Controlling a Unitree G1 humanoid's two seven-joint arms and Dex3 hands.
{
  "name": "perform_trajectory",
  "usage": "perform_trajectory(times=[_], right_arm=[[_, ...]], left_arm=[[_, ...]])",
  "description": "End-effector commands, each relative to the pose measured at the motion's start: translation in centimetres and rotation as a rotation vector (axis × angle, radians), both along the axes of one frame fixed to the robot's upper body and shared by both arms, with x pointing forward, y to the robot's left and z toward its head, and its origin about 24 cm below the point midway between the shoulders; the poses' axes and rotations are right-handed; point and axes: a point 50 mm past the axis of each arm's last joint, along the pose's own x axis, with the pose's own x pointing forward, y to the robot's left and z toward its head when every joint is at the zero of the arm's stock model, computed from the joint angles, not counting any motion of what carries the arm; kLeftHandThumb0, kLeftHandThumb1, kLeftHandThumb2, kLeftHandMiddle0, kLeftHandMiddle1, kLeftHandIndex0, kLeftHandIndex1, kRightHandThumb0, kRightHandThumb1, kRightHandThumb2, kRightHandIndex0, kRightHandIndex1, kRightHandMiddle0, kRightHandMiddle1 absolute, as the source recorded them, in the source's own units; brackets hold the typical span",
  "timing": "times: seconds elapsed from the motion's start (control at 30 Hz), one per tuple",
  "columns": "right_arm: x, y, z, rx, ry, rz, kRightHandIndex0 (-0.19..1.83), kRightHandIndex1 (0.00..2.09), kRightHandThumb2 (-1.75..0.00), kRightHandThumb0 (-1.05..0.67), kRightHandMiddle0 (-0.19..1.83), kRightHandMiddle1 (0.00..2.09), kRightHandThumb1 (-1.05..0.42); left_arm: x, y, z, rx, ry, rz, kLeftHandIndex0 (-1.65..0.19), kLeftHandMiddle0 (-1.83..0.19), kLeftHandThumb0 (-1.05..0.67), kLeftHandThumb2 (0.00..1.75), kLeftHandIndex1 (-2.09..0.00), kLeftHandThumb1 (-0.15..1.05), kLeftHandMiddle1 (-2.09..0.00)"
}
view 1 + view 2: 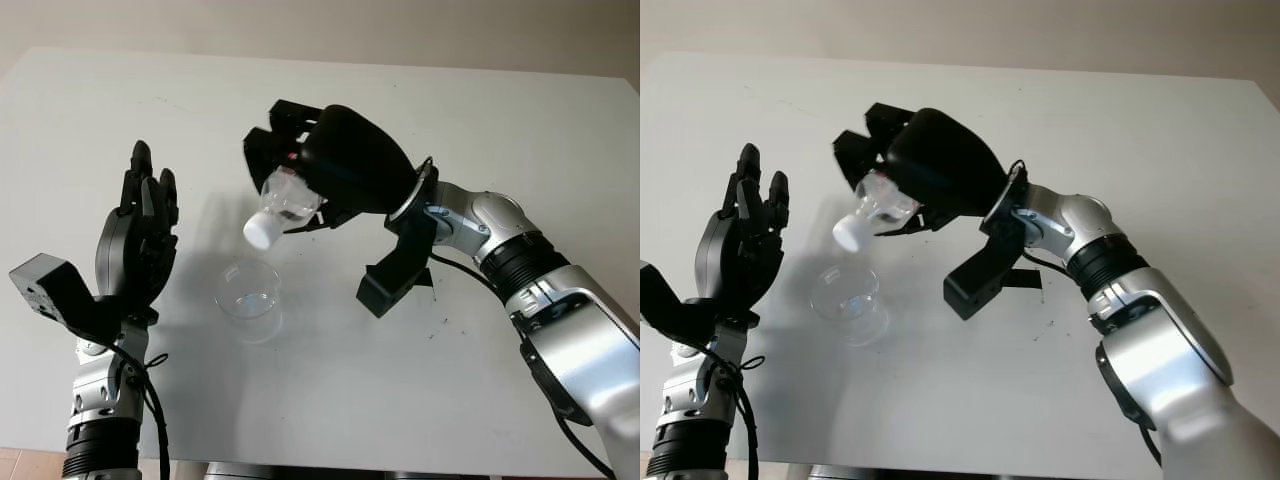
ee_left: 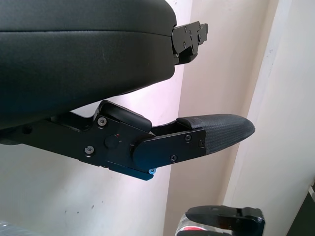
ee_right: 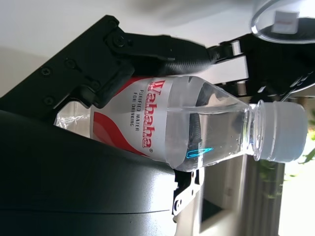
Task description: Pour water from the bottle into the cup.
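- While the bottle (image 1: 283,203) is being gripped by the right hand (image 1: 330,165) near the middle of the head-camera frame, it is being held tilted, with its neck pointing down and toward the lower left.
- Its white cap (image 1: 259,232) is being kept on, and it is hanging just above and slightly right of the cup's rim.
- The cup (image 1: 248,298), clear and empty, is standing on the white table (image 1: 520,130) just below centre, left of the right arm's black wrist bracket (image 1: 392,275).
- The bottle's label (image 3: 142,118), white and red, is being seen close up in the right wrist view, with black fingers (image 3: 123,54) wrapped round the body and water pooled toward the neck.
- The cup's rim (image 3: 283,22) is being caught at the upper right corner of that same wrist view.
- The left hand (image 1: 135,235) is being held open and raised at the left of the frame, holding nothing, palm turned toward the cup and well apart from it.
- One black fingertip (image 2: 221,130) is being seen against a pale wall in the left wrist view.
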Motion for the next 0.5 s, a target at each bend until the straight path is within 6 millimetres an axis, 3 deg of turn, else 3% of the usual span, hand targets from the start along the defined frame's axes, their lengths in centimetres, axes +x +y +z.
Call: perform_trajectory(times=[0.0,0.13,0.47], right_arm=[[-0.35,0.12,0.46,-0.011,-0.069,0.01,1.23,2.09,-0.31,-0.31,0.92,2.09,-0.98],[-0.73,0.6,0.3,-0.039,-0.107,0.024,1.25,2.09,-0.18,-0.32,0.92,2.09,-1.04],[-1.34,1.11,0.3,-0.087,-0.243,0.031,1.22,2.09,-0.18,-0.37,0.9,2.09,-1.05]], left_arm=[[0.21,-0.18,0.31,-0.008,-0.013,-0.001,0.19,0.18,-0.78,0.62,-0.03,1.05,-0.05],[0.15,-0.2,0.27,-0.005,-0.014,-0.004,0.19,0.19,-0.78,0.62,-0.02,1.05,-0.05],[0.07,-0.19,0.18,-0.011,-0.007,0.002,0.19,0.18,-0.79,0.61,-0.03,1.05,-0.06]])
